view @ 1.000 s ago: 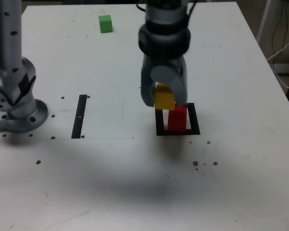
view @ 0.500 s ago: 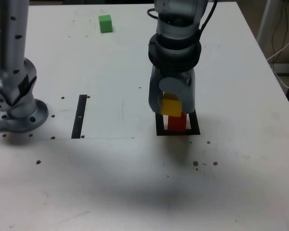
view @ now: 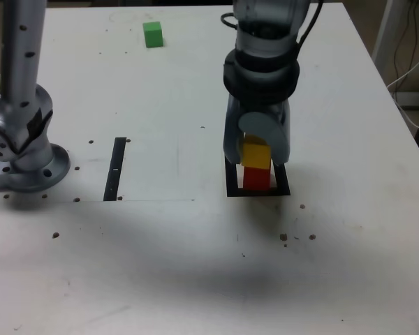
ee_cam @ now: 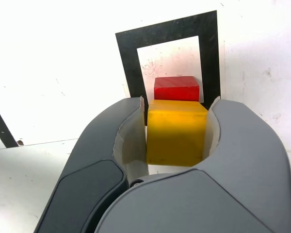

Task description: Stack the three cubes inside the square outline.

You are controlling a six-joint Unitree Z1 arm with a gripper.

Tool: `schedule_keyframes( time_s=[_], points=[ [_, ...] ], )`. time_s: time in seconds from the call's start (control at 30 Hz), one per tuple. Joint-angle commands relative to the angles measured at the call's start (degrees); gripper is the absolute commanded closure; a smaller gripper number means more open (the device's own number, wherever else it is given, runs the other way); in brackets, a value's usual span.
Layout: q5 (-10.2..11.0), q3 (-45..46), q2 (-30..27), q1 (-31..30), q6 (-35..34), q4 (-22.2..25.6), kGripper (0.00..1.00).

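Three cubes are in sight, one of each colour: one green cube (view: 152,33) at about eleven o'clock on the table, one yellow cube (view: 255,154) and one red cube (view: 257,179) near the centre. There is one square outline (view: 230,190), one straight black strip (view: 115,169) toward nine o'clock, and one gripper (view: 256,150).

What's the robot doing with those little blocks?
It's building a tower. The gripper has its jaws shut on the yellow cube and holds it right over the red cube, which sits inside the black square outline on the white table. Whether the yellow one already rests on the red one is hard to tell. The green cube waits far off near the table's back edge, not yet stacked.
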Motion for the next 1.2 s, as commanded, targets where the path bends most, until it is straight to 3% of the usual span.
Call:
schedule_keyframes(
  time_s=[0.0, 0.33, 0.43, 0.63, 0.73, 0.9, 1.17],
  points=[
    [0.0, -0.8, 1.1, 0.1, 0.1, -0.1, 0.72],
    [0.4, -1.4, 2.0, 0.4, 0.2, -0.3, 0.70],
    [0.4, -1.3, 2.0, 0.4, 0.2, 0.0, 0.62],
    [0.4, -0.8, 1.6, 0.6, 0.3, 1.3, 0.25],
    [0.7, -0.6, 0.8, 0.6, 0.4, 1.3, 0.12],
    [1.5, -0.6, 0.1, 0.5, 0.6, 1.5, 0.02],
    [2.0, -0.7, -1.4, 0.6, 0.8, 3.0, 0.01]
  ],
)
